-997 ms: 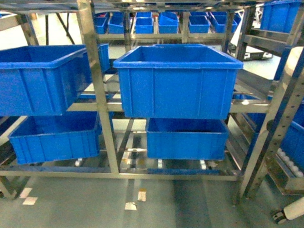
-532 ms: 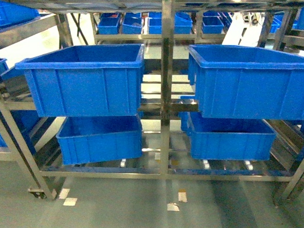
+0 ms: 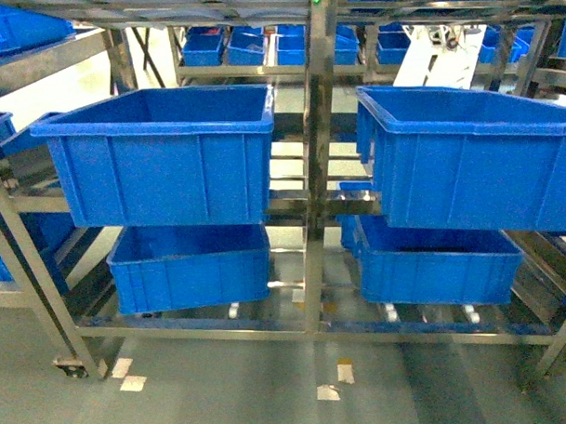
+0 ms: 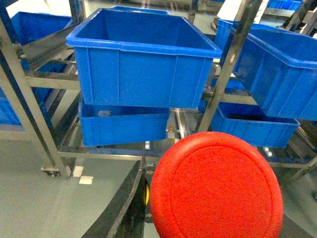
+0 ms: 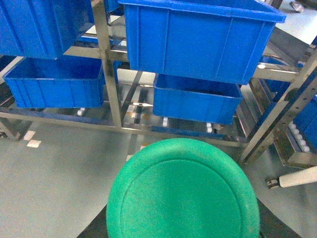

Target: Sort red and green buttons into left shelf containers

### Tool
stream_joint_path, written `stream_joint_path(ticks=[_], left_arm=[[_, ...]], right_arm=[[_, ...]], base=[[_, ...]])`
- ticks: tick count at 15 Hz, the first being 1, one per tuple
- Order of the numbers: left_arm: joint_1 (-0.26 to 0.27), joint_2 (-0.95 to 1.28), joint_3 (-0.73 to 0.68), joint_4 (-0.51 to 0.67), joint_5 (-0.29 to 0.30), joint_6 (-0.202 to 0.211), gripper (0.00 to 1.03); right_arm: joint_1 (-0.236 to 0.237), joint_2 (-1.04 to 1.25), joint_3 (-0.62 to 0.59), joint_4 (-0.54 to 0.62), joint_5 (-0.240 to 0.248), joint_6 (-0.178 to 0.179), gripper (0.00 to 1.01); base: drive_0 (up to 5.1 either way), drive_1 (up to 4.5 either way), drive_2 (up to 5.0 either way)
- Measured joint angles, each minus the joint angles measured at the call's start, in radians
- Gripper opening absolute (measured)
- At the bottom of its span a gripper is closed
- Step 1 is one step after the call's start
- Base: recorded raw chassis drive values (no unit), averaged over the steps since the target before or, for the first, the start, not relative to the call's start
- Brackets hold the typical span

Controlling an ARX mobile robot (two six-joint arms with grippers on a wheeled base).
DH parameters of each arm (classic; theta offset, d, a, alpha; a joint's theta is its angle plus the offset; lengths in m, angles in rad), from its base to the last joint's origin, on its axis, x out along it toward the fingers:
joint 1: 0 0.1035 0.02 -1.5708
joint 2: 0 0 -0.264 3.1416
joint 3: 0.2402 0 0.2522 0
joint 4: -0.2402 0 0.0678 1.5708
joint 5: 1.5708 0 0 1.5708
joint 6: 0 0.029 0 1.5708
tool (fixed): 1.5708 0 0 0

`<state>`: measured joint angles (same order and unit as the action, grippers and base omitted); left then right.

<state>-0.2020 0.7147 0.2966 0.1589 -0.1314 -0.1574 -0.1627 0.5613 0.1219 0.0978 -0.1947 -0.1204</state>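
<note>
- Red button (image 4: 216, 187): its round mushroom cap fills the lower part of the left wrist view, close to the lens, at the left gripper. One dark finger (image 4: 121, 208) shows beside the cap; how far the jaws stand apart, and whether they clamp the button, cannot be told.
- Green button (image 5: 183, 191): its round cap fills the lower part of the right wrist view, at the right gripper. The fingers are hidden beneath the cap; jaw opening and grasp cannot be told.
- Neither gripper nor button shows in the head view.
- Shelf (image 3: 315, 127): stainless-steel rack, one upright post at centre, two tiers of bins on flat beams.
- Upper left container (image 3: 160, 156): deep blue bin, left of the post, upper tier.
- Lower left container (image 3: 187, 266): blue bin directly under it, lower tier.
- Upper right bin (image 3: 467, 154) and lower right bin (image 3: 434, 263): right of the post, stacked likewise.
- Floor (image 3: 224, 391): grey-green, with pale tape marks (image 3: 131, 383) in front of the rack.
</note>
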Motion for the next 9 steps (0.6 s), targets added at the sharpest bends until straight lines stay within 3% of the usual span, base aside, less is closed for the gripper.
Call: stream_joint_path(ticks=[9], left_arm=[[0.001,0.002,0.000,0.002,0.000,0.000,0.34]], right_arm=[[0.000,0.000,0.000,0.001,0.000,0.000,0.34]], base=[[-5.0,2.41,2.4]])
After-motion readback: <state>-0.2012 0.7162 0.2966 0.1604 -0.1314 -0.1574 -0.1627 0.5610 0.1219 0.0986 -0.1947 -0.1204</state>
